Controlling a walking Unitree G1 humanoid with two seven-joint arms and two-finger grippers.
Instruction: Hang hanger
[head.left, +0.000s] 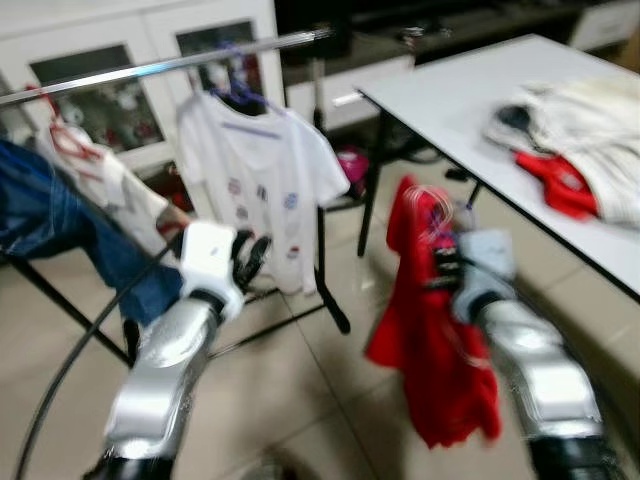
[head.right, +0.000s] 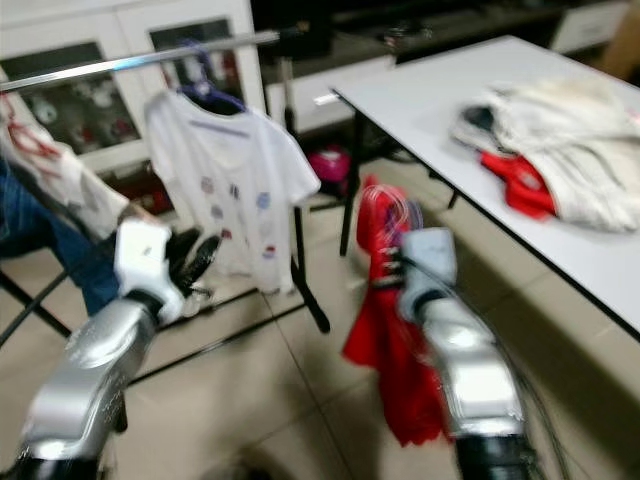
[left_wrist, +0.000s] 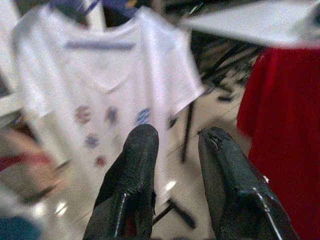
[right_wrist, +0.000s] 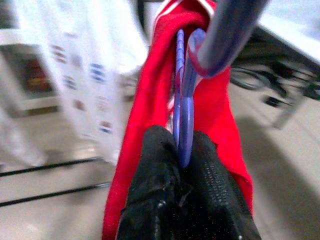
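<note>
Head views, blurred: your right pincer is raised mid-floor, carrying a red garment that hangs down in front of the arm, off the near-left edge of the white counter. A pile of white and red clothes sits at the counter's right side. Your left pincer is held up in front of the clothes rail, where a white T-shirt hangs on a purple hanger; blue jeans hang further left.

Left wrist view: black fingers are a little apart, nothing between them, pointing at the white T-shirt.

Right wrist view: the pincer is clamped tight on the blue hanger, whose hook curves up out of the red garment's neck. The hanger is off the rail, held in the air.
</note>
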